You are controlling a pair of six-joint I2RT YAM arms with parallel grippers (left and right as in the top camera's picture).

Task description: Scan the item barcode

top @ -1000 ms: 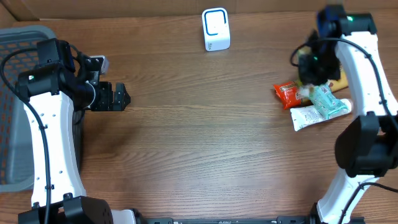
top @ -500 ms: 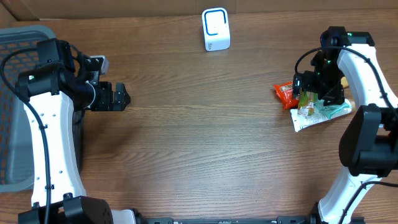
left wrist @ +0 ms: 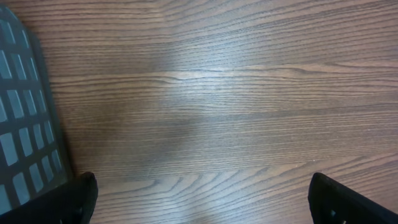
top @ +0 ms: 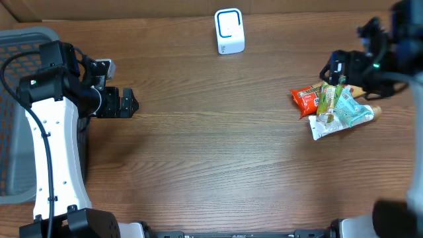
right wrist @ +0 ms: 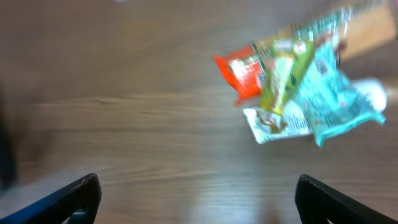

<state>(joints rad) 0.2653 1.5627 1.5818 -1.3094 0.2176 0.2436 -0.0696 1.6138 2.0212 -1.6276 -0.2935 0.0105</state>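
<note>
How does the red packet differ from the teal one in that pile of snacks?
The red packet sits at the pile's left end; the teal packet sits toward its right. The red packet lies on bare wood, while the teal packet rests partly across a white packet. Both are crinkly wrappers lying on the table.

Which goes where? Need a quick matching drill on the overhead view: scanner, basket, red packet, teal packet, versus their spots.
Things:
1 scanner
2 basket
3 red packet
4 teal packet

Spots:
a grey, at the table's left edge
b just left of the green packet
c white, back centre
d just right of the green packet

Pairs: 1-c, 2-a, 3-b, 4-d
</note>
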